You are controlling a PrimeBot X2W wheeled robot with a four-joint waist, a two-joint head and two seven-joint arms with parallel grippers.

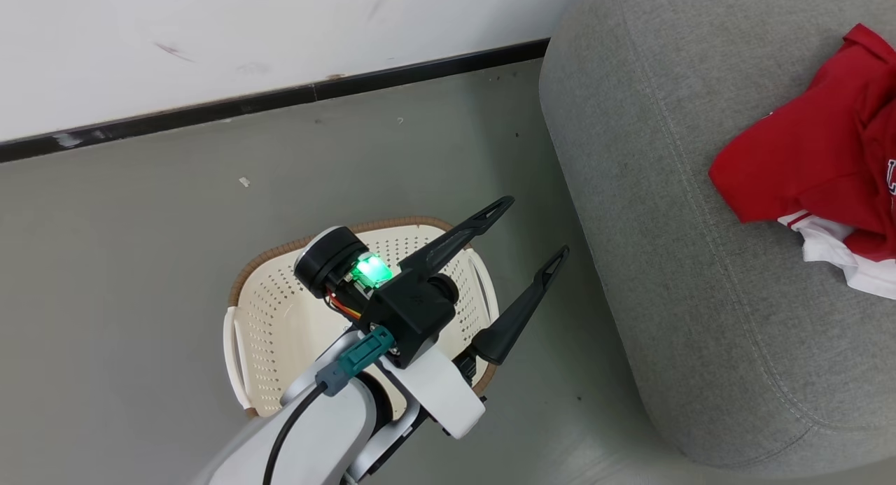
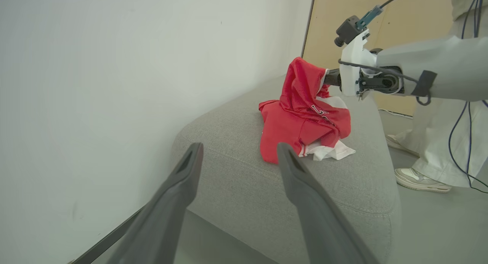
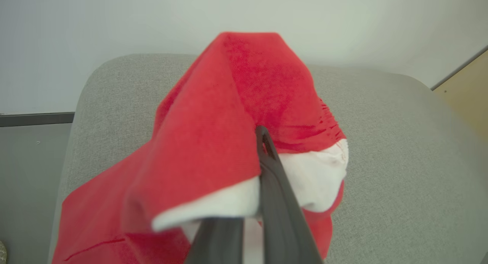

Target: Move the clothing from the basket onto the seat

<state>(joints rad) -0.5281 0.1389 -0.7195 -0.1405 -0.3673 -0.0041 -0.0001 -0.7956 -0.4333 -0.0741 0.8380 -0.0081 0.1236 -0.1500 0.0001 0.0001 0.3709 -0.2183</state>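
The red clothing (image 1: 805, 156) with white trim lies bunched on the grey seat (image 1: 686, 275). My right gripper (image 3: 263, 142) is shut on a fold of the clothing (image 3: 228, 123) and holds its top lifted above the cushion (image 3: 400, 142). In the left wrist view the clothing (image 2: 301, 123) hangs from the right gripper in a peak. On the floor left of the seat stands the cream basket (image 1: 280, 331). My left gripper (image 1: 533, 229) hovers open over its right rim with nothing between its fingers. No cloth shows in the part of the basket's inside not hidden by the arm.
A white wall with a dark baseboard (image 1: 280, 100) runs behind the basket. A person's legs and shoe (image 2: 417, 180) stand on the floor beside the seat's far end, with cables hanging there. A tan panel (image 2: 400, 12) stands behind the seat.
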